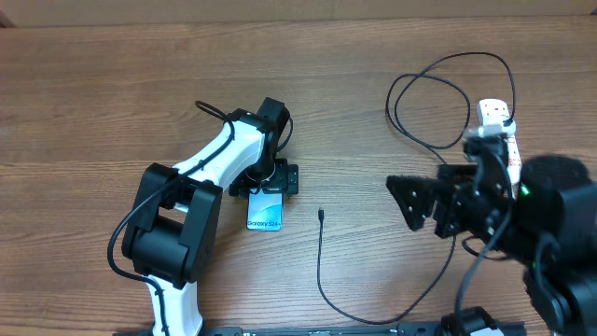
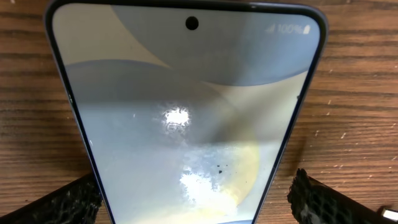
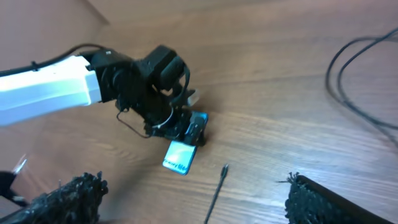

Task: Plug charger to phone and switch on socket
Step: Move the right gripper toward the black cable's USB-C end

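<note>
L gripper point(image 1: 269, 182): jaws wide, straddling phone point(image 1: 265, 211), prob. to steady it. R gripper point(image 1: 410, 203): wide, empty, facing charger point(image 1: 319, 252) tip, prob. for pickup. Socket point(image 1: 492, 114) untouched.

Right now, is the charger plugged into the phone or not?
Not plugged in. The connector tip of the charger lies loose on the table, clearly apart from the phone, with bare wood between them.
</note>
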`<action>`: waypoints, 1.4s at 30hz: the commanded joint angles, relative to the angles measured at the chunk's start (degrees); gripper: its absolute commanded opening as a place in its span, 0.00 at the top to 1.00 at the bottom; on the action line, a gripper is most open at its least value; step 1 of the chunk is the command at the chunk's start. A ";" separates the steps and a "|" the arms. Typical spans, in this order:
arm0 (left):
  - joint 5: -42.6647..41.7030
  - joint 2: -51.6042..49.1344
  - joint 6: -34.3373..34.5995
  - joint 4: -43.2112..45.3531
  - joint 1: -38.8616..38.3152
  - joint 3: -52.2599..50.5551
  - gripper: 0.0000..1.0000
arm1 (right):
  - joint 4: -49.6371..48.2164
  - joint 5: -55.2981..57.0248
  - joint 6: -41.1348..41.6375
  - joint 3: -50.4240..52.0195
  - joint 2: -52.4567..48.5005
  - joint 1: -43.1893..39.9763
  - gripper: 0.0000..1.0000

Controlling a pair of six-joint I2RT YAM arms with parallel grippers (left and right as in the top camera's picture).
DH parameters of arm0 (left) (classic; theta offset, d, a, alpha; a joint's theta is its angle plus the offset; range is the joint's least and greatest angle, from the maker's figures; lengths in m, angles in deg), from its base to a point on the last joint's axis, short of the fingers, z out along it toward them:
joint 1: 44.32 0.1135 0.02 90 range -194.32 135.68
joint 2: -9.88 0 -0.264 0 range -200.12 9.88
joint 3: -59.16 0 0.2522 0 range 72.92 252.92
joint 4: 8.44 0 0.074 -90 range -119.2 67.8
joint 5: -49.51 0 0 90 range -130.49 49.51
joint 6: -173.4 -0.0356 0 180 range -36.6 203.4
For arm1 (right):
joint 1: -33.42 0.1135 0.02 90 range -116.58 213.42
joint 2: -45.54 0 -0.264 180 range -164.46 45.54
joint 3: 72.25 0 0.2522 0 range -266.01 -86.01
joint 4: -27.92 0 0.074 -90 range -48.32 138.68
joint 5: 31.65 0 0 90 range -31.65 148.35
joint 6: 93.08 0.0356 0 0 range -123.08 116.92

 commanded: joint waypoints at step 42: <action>1.49 -4.57 2.16 5.99 -0.07 -3.82 0.11 | -50.88 -25.33 21.29 36.13 -38.77 6.88 0.00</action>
